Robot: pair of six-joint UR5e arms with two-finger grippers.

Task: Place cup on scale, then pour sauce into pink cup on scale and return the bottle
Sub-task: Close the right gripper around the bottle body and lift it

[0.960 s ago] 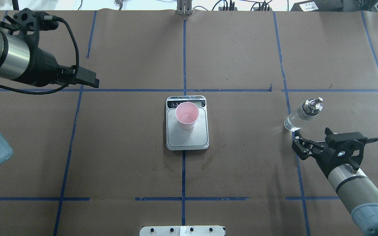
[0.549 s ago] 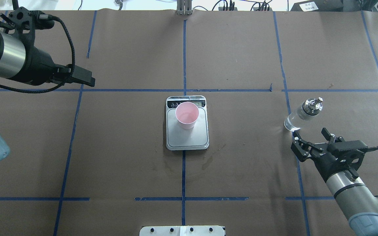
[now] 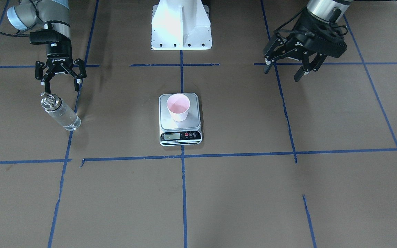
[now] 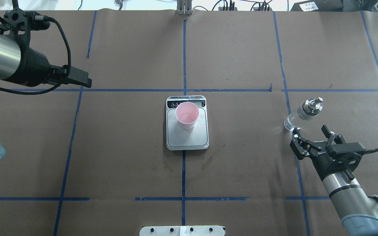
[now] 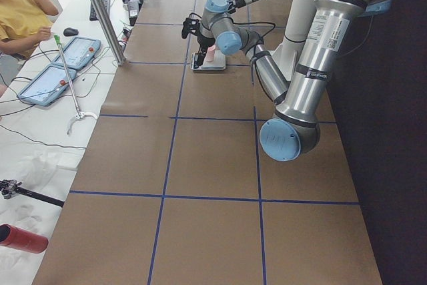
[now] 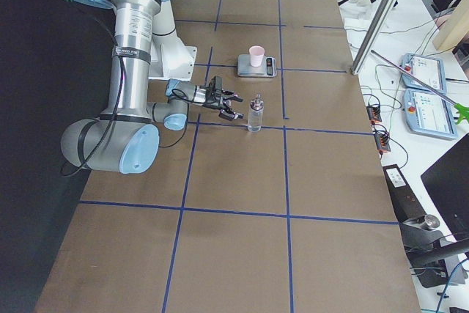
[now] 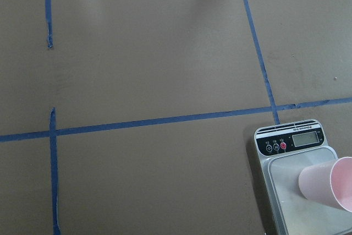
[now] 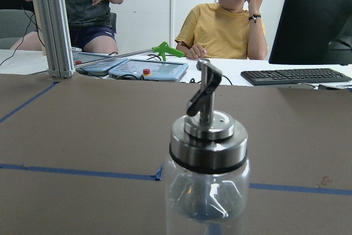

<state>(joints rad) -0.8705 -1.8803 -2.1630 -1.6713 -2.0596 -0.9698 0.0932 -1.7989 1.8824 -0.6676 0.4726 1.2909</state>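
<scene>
Looking through the right wrist camera, you get the bottle (image 8: 208, 180) upright and filling the centre, its silver cap and spout sharp. Its base is cut off by the lower edge, though, and the sauce is too clear for you to make out a level. A person in a yellow shirt (image 8: 223, 34) sits beyond it, and none of that arm's fingers show. For those you need the overhead view: the right gripper (image 4: 309, 131) sits just beside the bottle on the robot's side, jaws spread wide, clear of the glass and holding nothing. Your left wrist camera catches only the scale (image 7: 286, 202) and the cup (image 7: 327, 185) in its lower right corner, both clipped by the frame. The left gripper (image 3: 282, 74) reads clearly only in the front-facing view: jaws apart, empty, well apart from the scale. Overhead it is side-on, one dark shape, so you cannot judge it there. Both fixed views show the cup standing upright on the scale's steel plate, but whether it holds any liquid you cannot tell.
</scene>
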